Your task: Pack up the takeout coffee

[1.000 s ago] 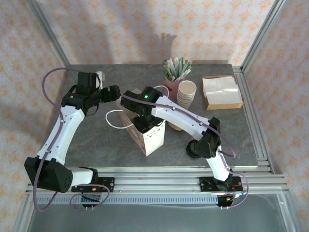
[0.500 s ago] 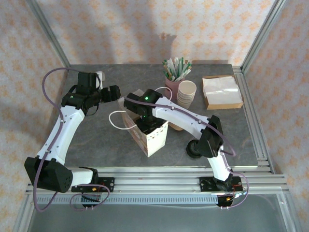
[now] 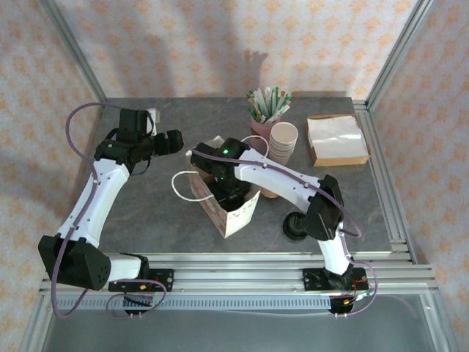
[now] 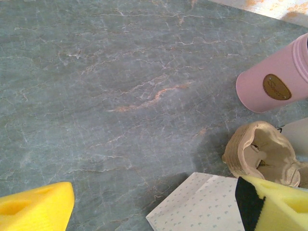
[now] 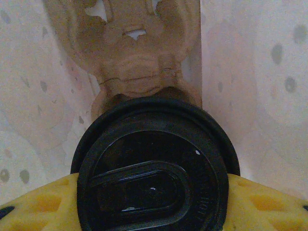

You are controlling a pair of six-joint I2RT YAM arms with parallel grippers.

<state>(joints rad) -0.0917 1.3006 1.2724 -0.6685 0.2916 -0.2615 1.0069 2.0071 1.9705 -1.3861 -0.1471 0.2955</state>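
Observation:
The takeout coffee [image 5: 154,178] shows as a black plastic lid between the yellow pads [image 5: 38,207] of my right gripper [image 5: 154,204], which is shut on the cup. It hangs inside the white dotted paper bag [image 5: 260,72], just above a brown pulp carrier [image 5: 134,67] at the bag's bottom. In the top external view my right gripper [image 3: 229,192] reaches down into the bag [image 3: 236,216] at the table's middle. My left gripper [image 3: 173,141] hovers left of the bag, open. Its yellow fingers [image 4: 33,209] have nothing between them, with a corner of the bag [image 4: 207,204] below.
A pink cup [image 3: 261,128] of straws and a stack of cream paper cups [image 3: 283,143] stand behind the bag. A box of napkins [image 3: 335,139] lies at the back right. More pulp carriers [image 4: 262,151] sit between the pink cup [image 4: 274,79] and the bag.
My right gripper has sunk deeper into the bag with the coffee, and the bag has shifted slightly to the right. The left arm has barely moved.

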